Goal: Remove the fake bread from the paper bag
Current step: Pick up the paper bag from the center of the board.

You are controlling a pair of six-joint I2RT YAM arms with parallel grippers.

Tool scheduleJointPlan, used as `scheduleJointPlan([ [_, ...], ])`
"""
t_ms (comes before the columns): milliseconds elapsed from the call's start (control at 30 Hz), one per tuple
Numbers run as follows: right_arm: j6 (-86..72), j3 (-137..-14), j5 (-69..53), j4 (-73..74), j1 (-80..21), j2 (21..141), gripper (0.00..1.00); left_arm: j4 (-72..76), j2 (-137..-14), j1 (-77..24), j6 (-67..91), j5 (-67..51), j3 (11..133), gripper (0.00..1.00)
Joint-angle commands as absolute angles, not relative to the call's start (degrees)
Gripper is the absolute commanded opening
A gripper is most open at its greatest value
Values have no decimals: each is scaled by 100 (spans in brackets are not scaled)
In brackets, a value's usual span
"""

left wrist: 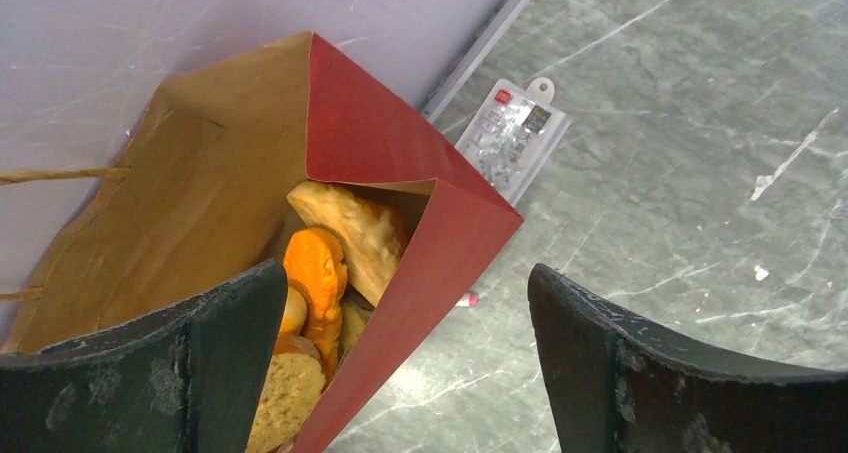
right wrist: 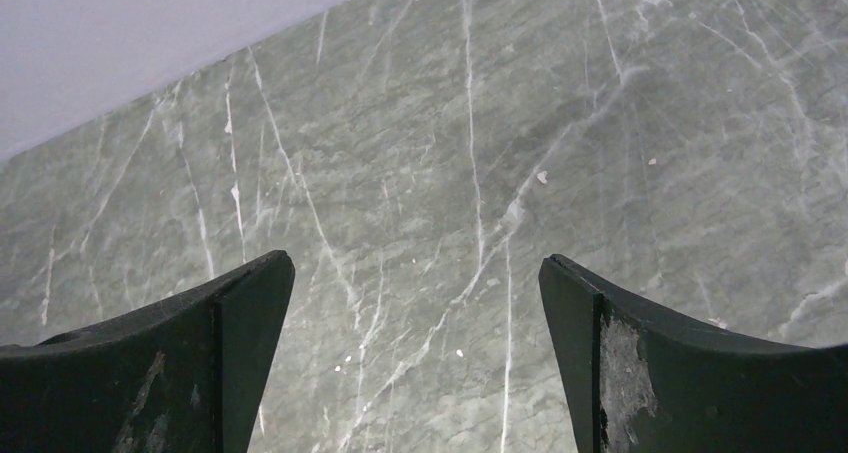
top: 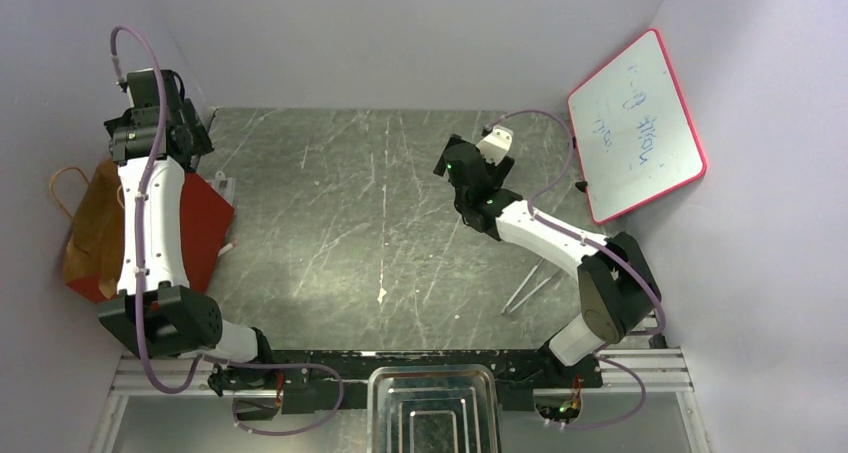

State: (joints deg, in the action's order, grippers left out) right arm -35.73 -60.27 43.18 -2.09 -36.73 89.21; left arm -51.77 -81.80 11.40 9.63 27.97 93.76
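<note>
reach step. left tool (left wrist: 407,278) released above paper bag (left wrist: 190,203) at left edge of desk (top: 400,223); fake bread (left wrist: 345,228) piled inside, none out. right tool (right wrist: 415,268) released, over bare desk. next: dip into mouth, clench one piece.

Lit softly and evenly from overhead, moderately bright. Throws only faint, diffuse shadows under the arms onto the worktop (top: 400,223). Leaves a pale sheen on that surface at lower centre of the left wrist view. Dims deep inside the paper bag (left wrist: 380,143). Washes the whiteboard (top: 637,123) nearly white at upper right of the overhead view. Renders scratches and veins crisply throughout.
</note>
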Motion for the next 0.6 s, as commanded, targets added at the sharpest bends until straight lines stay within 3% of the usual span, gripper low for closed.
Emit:
scheduleJointPlan([
  [0,-3567,-5920,4274,-391,-3656,8815,100,-4951,-8132,1323,936,2497,9281,95],
  [433,-3552,-5857,4353,-355,-3657,8740,100,-4831,-8753,1751,1242,1991,9237,92],
  [500,-3550,-5883,4363,-328,-3656,8760,100,-4764,-8758,1789,1249,1964,9101,83],
  [567,-3570,-5912,4368,-280,-3659,8790,100,-4731,-8771,1822,1250,2013,8965,61],
])
